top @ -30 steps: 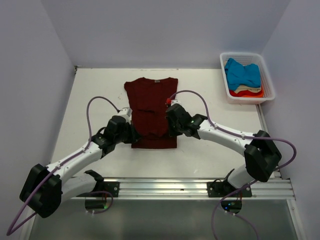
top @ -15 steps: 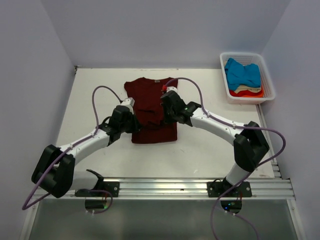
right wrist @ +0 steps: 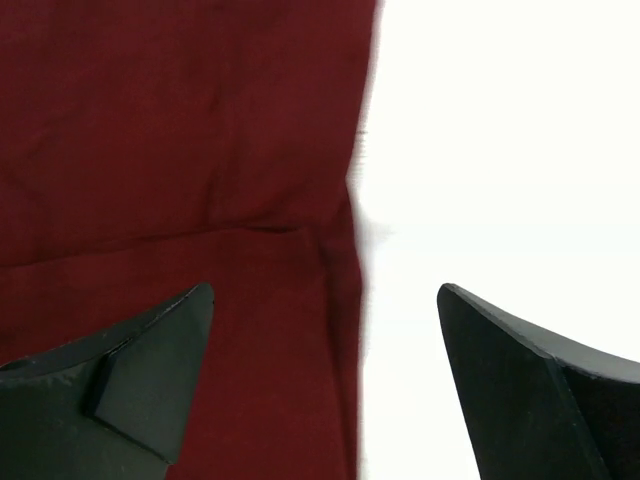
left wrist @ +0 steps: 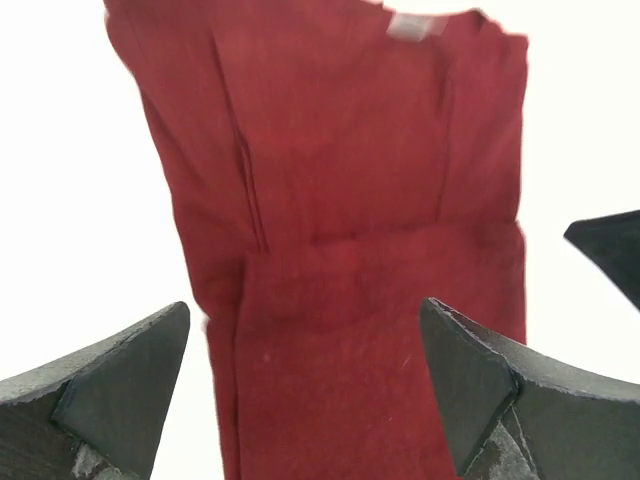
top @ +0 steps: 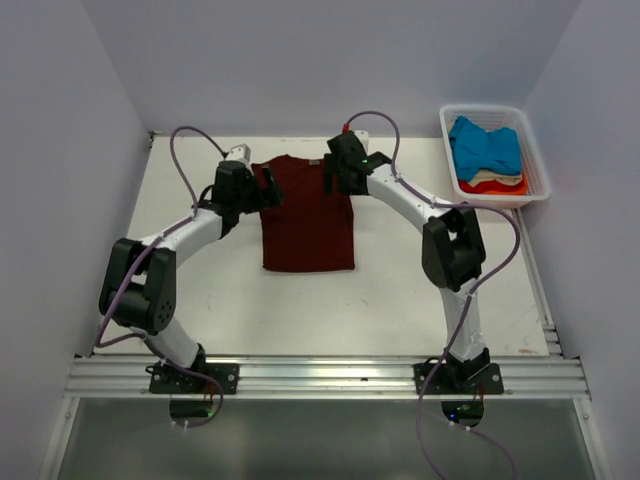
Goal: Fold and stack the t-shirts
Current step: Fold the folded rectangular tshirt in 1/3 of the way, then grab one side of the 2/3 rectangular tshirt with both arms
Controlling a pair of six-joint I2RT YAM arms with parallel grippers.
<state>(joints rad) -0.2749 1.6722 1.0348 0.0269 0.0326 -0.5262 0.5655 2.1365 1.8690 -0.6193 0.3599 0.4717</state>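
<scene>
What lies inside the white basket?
A blue t-shirt tops the basket; a cream t-shirt and an orange-red t-shirt show only edges beneath. Anything deeper is covered.

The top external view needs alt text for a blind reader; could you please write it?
A maroon t-shirt, sides folded in, lies on a white table, with the left gripper and right gripper open over its far corners. A basket at the far right holds a blue shirt, a cream shirt and an orange-red shirt.

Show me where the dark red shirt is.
Seen from above, the maroon t-shirt lies flat mid-table, between the left gripper and right gripper at its far end, with the white basket to its right.
</scene>
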